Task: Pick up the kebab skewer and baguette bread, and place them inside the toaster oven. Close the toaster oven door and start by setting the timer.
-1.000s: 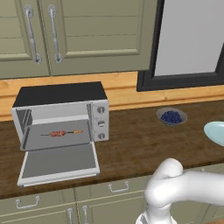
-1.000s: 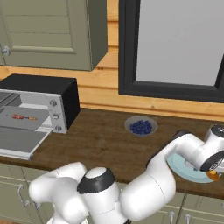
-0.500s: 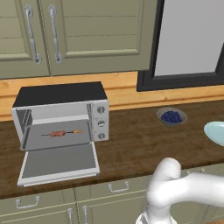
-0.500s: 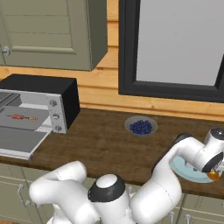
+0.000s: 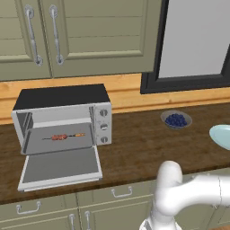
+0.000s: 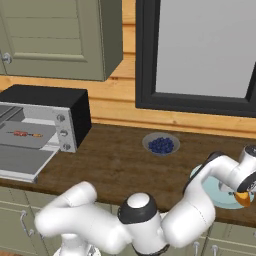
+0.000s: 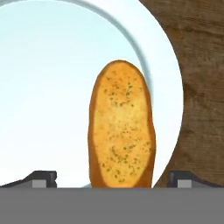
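Your claw (image 7: 111, 181) hung wide apart and empty over the baguette bread (image 7: 121, 127), which lay on the pale plate (image 7: 43, 87) at the bench's right end; the kebab skewer (image 5: 63, 136) already sat inside the toaster oven (image 5: 63, 121). The loaf looked centred between the fingertips (image 7: 41, 178), though its near end was hidden. You wanted a straight descent, then a close across the narrow width.

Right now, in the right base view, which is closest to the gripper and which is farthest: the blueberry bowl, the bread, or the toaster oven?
1. The baguette bread, on the pale plate right under the gripper, far right.
2. The blueberry bowl, mid-counter, toward the wall.
3. The toaster oven, far left, door open.
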Controlling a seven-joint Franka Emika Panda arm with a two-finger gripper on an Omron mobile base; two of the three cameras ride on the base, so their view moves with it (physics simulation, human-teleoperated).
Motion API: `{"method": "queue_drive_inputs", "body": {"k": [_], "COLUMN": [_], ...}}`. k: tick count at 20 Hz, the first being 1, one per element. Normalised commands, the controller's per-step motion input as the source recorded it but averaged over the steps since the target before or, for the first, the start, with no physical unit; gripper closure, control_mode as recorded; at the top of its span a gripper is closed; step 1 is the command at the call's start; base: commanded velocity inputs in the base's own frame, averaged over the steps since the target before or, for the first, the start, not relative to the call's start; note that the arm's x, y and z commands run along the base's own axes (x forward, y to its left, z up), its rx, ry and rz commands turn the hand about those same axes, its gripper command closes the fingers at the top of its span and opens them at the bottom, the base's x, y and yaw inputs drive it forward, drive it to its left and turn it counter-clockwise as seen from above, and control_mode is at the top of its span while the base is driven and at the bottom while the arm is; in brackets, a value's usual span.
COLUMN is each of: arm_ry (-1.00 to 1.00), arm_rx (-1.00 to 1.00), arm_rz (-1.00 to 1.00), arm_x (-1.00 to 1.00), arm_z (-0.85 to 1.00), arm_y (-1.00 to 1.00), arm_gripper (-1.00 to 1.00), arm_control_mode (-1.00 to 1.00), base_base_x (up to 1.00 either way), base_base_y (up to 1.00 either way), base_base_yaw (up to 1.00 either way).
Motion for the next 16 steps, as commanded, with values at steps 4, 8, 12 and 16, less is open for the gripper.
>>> {"method": "queue_drive_inputs", "body": {"k": [4,8,12,16], "arm_ry": [0.03,0.04,0.02,0.0], "arm_rx": [0.0,0.0,0.0,0.0], "arm_rz": [0.06,0.04,0.02,0.02], "arm_x": [0.13,0.0,0.0,-0.04], "arm_z": [-0.14,-0.2,-0.13,-0.11], "arm_y": [-0.41,-0.09,0.05,0.17], "arm_gripper": [-1.0,-1.0,-1.0,-1.0], "arm_control_mode": [-1.0,-1.0,-1.0,-1.0], "base_base_x": [0.0,0.0,0.0,0.0], "base_base_y": [0.0,0.0,0.0,0.0], "base_base_yaw": [0.0,0.0,0.0,0.0]}}
